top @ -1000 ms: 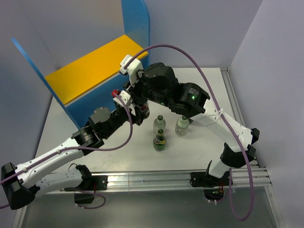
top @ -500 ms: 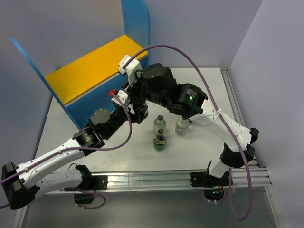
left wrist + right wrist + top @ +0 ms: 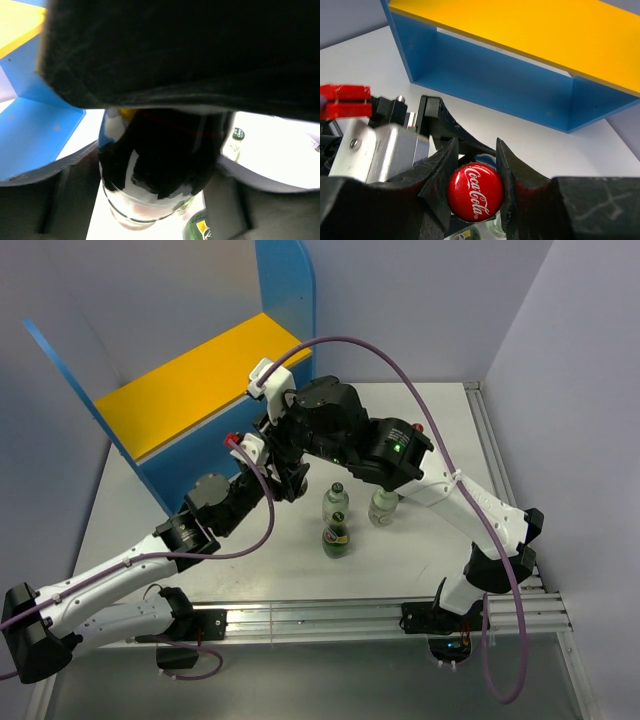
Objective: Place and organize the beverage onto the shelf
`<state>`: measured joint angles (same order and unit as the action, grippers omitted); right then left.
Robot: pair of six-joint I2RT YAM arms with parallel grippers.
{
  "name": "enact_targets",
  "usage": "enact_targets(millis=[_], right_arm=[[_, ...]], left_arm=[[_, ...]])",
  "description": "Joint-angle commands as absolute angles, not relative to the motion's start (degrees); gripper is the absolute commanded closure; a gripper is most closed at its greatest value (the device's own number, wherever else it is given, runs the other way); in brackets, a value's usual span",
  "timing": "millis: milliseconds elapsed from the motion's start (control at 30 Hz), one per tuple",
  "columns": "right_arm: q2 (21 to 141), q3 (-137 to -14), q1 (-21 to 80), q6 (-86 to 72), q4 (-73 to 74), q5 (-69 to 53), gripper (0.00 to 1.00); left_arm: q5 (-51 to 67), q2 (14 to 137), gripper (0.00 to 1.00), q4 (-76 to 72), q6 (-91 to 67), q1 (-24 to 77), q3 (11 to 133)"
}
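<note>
- While the right gripper (image 3: 474, 169) is reaching down from above, its 2 fingers (image 3: 442, 170) are clamping the red cap (image 3: 474, 197) of 1 tall dark cola bottle (image 3: 160, 160), 1 finger pressing on each side of the cap.
- The left gripper (image 3: 157, 200) is reaching around the dark body of that same bottle with its jaws set wide. Whether its pads are actually pressing on the bottle cannot be told.
- The cola bottle is sitting between the 2 wrists, just in front of the open blue front of the shelf (image 3: 190, 380) and not on it. Whether its base is touching the table (image 3: 420, 560) is hidden by the arms.
- The shelf is standing at the far left of the table, showing its yellow-orange top board and blue side panels.
- 3 small bottles are standing upright on the table to the right of the grippers. A clear bottle with a dark cap (image 3: 336, 502) and a second clear bottle (image 3: 383, 505) are standing side by side, and the dark green bottle (image 3: 336, 538) is standing just in front of the capped one.
</note>
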<state>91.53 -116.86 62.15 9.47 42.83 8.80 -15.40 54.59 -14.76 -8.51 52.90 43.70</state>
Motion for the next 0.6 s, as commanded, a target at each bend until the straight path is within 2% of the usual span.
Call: enact_targets(millis=[0,67,100,167,200,233,333,433,567], right_arm=[[86.2,-118.1,64.2,10.1,29.5,5.2,1.0],[86.2,-118.0,64.2,10.1,29.5,5.5,1.0],[86.3,-118.0,64.2,9.9,29.4,5.5,1.0],[85.8,-117.2,64.2,9.8,28.7,5.5,1.0],[85.6,-116.5,64.2,9.6,28.4,5.8,1.0],[85.3,-115.4,64.2,9.5,28.0,6.2,1.0],[83.8,-113.7,64.1,9.1,26.7,7.3,0.99],[82.5,-112.2,64.1,9.1,25.8,8.7,0.88],[80.6,-109.4,64.1,9.0,22.9,11.7,0.6]], left_arm=[[-15.1,54.5,0.29,-19.4,-9.8,52.7,44.6],[-15.0,54.5,0.43,-19.5,-9.7,52.8,44.5],[-15.3,54.4,0.57,-19.5,-9.8,52.8,44.7],[-16.3,54.8,0.75,-18.8,-10.4,52.8,45.3],[-16.9,55.2,0.91,-18.5,-10.5,52.8,46.3],[-17.4,55.5,1.0,-17.5,-10.6,52.8,46.8],[-21.5,56.8,1.0,-16.1,-11.6,52.8,49.1],[-23.1,56.8,1.0,-15.8,-11.5,52.8,50.4],[-22.9,55.5,1.0,-17.4,-11.4,52.8,50.6]])
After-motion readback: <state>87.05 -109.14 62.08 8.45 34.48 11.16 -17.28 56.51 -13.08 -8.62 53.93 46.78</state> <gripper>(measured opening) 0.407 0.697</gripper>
